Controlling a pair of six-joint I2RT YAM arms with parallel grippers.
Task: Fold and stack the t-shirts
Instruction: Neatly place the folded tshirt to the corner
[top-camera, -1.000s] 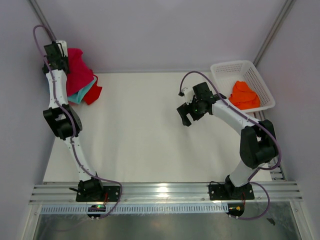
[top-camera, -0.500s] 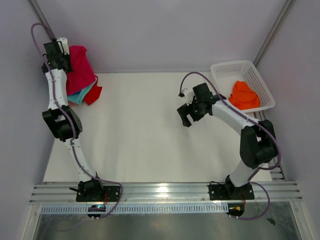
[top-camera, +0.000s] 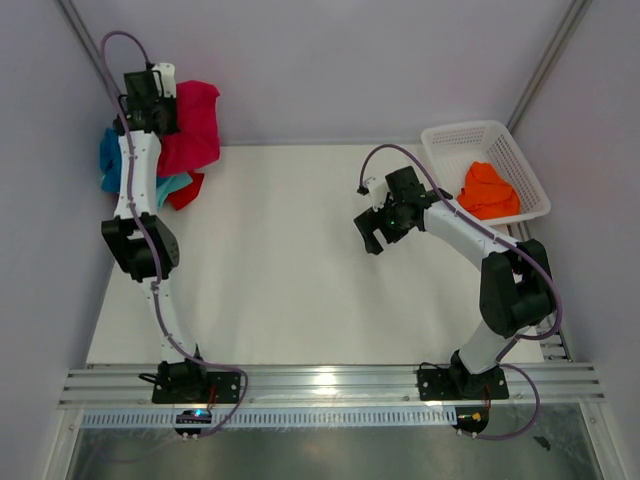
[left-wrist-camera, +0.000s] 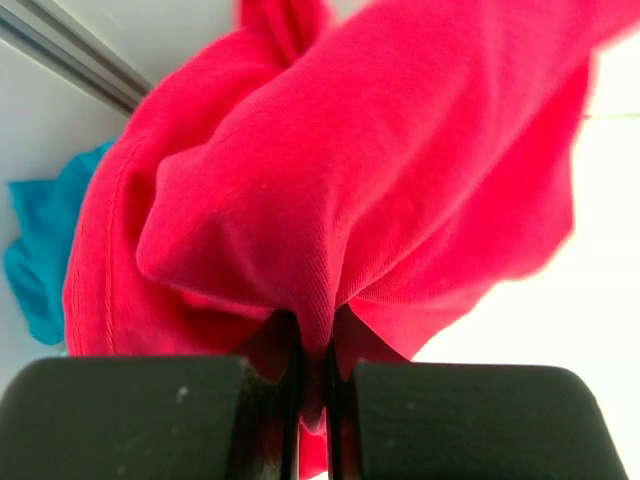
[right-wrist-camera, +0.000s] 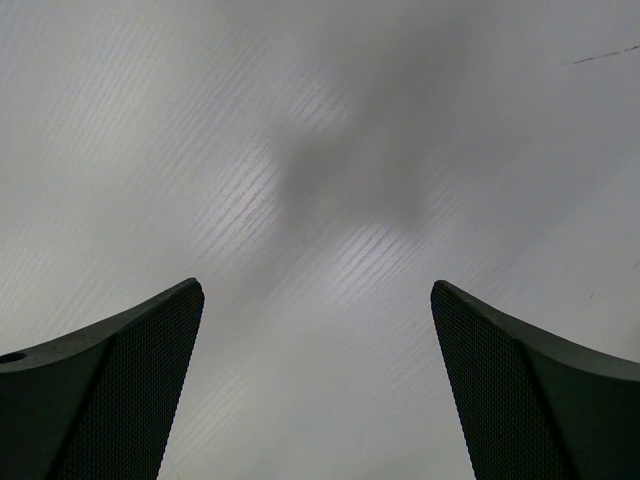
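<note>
The left pincer (left-wrist-camera: 310, 400) is closed on a pinched fold of the crimson tee (left-wrist-camera: 350, 170). The jaws stand almost together, with only a thin ridge of cloth between them. A grip on a single fold leaves the rest of the garment hanging free, which is judged to suit drawing it off a pile. The cloth bunches above the fingers and drapes to both sides.

In the top view the crimson tee is held up at the far left corner of the table (top-camera: 280, 270), over a heap of other garments. The heap consists of the blue tee (top-camera: 108, 160), the teal tee (top-camera: 172, 184) and the red tee (top-camera: 188, 190). They are crumpled and touching one another, and none is folded.

The right pincer (right-wrist-camera: 315, 300) is wide open and holds nothing. It hovers over bare table near the middle, fingers pointed down. This is judged a waiting position from which it can take a second edge of the crimson tee once that is brought over the open surface.

At the far right corner the basket (top-camera: 450, 140) holds the orange tee (top-camera: 488, 190), crumpled and well apart from both pincers.
</note>
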